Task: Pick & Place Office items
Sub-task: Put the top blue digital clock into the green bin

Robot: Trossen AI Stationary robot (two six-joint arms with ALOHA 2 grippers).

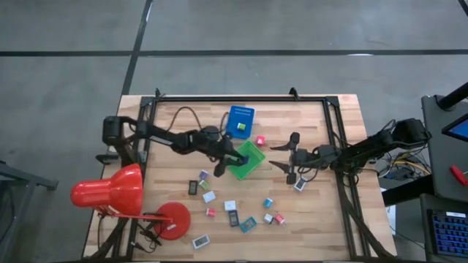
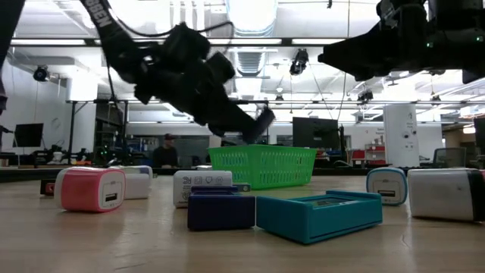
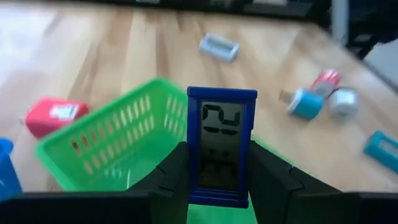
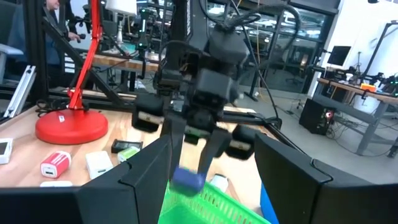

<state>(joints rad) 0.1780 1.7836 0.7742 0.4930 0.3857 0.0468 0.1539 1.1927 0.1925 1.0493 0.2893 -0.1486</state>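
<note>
Blue clock (image 3: 221,146) | clamped upright in left tool (image 1: 223,162), long axis vertical | green tray (image 1: 246,159) just beside at 3 o'clock, below | right tool (image 1: 285,162) apart, empty, waiting farther off at 3 o'clock

Even, bright overhead light falls on the wooden table (image 1: 322,212), leaving only soft, short shadows. At table level, ceiling lights glare white and the arms are dark silhouettes. The left wrist view is blurred beyond the blue clock (image 3: 221,152); the other arm in the right wrist view is motion-smeared.
</note>
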